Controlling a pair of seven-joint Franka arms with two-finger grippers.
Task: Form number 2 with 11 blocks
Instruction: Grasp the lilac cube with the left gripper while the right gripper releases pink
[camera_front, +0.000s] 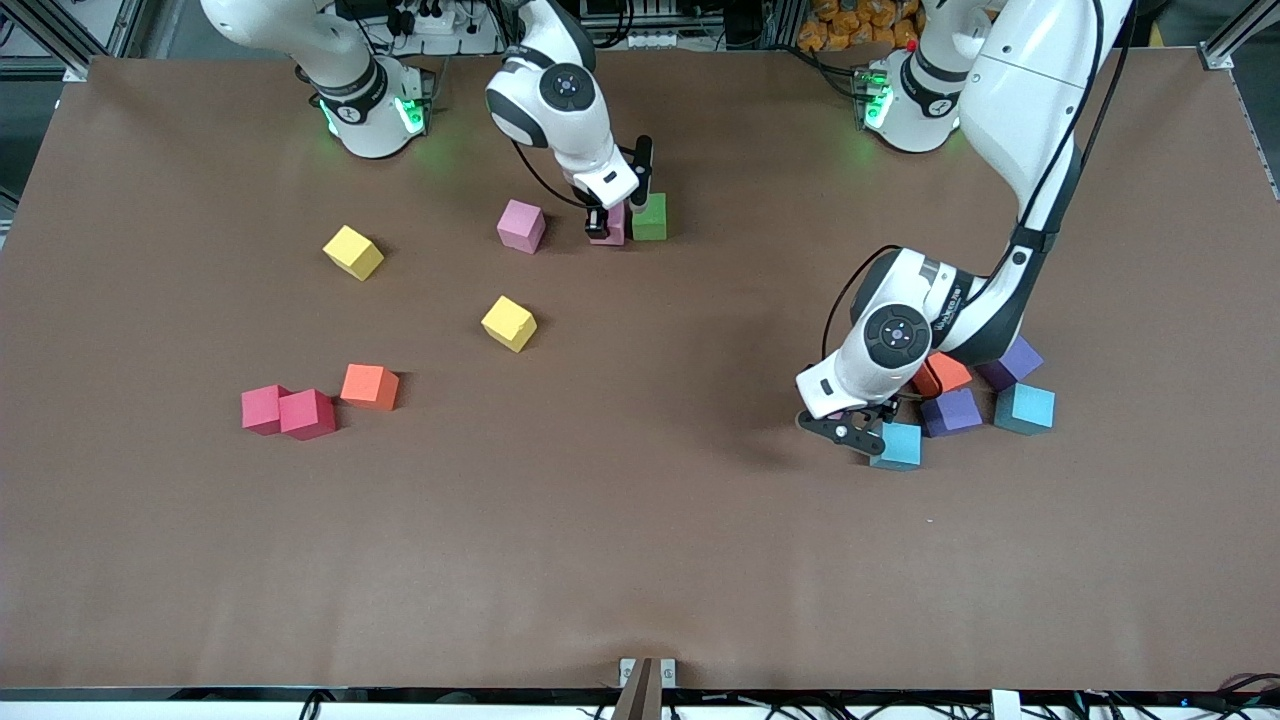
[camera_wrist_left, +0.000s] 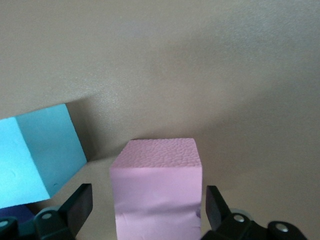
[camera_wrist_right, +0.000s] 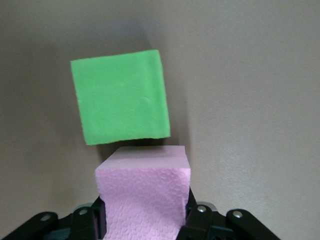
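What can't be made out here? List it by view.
- Front view: the left gripper and its arm hide the loose pink block between its open fingers; the left wrist view shows it, cut by the edge.
- Front view: that arm covers half the orange block.
- Front view: the shut right gripper covers most of the held pink block.

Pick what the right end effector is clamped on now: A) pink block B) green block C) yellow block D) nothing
A: the right end effector is shut on a pink block, its fingers pressing both side faces, with the green block beside that pink one and not gripped.
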